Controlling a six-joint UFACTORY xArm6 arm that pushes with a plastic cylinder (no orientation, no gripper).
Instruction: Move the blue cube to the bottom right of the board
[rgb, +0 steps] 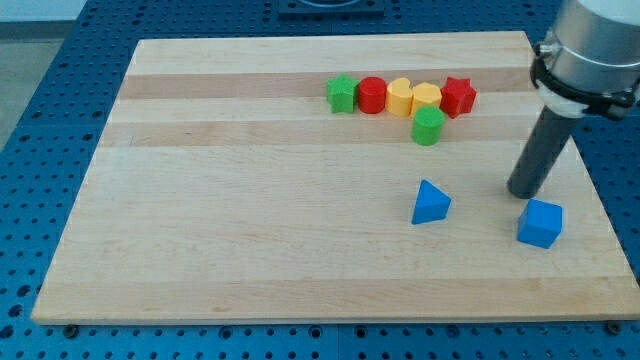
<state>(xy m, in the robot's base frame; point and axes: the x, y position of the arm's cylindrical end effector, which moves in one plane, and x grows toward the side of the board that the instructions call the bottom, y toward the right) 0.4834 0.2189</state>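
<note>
**blue cube low on the right, tip just above it**

a pale wooden board (250, 200) lies on a blue perforated counter (40, 120), filling most of the view. the blue cube (540, 223) sits near the board's right edge, toward the view's bottom, and serves as the landmark here. my tip (523, 193) rests on the board just up and to the left of the blue cube, very close to its upper left corner; whether they touch cannot be told. the rod carries no pincer, so there is nothing to clench or release. to the left of the blue cube, well apart, stands a blue triangular block (431, 203). far above and left of the blue cube runs a row: green star (342, 93), red cylinder (372, 95), two yellow blocks (412, 98), red star (459, 96). a green cylinder (428, 126) sits just below the yellow pair.
</note>
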